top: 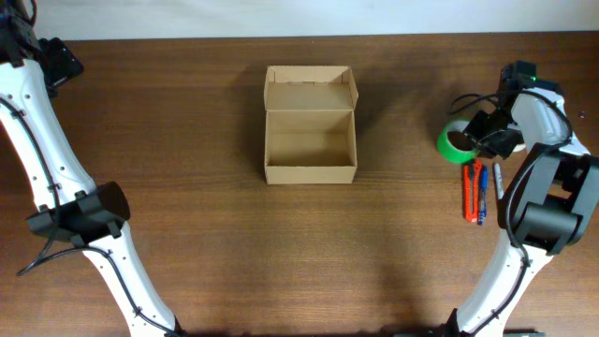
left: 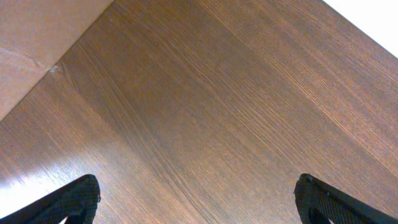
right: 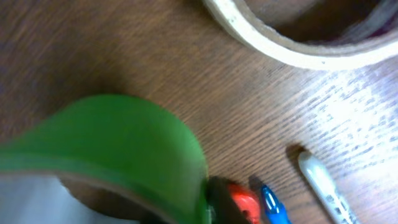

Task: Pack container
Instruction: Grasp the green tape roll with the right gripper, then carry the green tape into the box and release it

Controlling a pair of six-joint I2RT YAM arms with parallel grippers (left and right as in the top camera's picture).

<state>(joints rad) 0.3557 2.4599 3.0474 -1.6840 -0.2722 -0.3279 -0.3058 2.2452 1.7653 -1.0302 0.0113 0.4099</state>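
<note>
The green tape roll (right: 112, 149) is being crowded by the right gripper (top: 489, 134), and though that wrist view is blurred, the fingers are being closed on it. If only the rim is being pinched, a slip onto the pens (top: 474, 192) just beside it, or against the pale tape roll (right: 298, 43) nearby, is being risked. The left gripper (left: 199, 194) is being held wide open, empty. The container (top: 310, 150) is being shown mid-table, flap lid raised, well apart from both arms; bare table (top: 187, 234) is being offered between.
</note>
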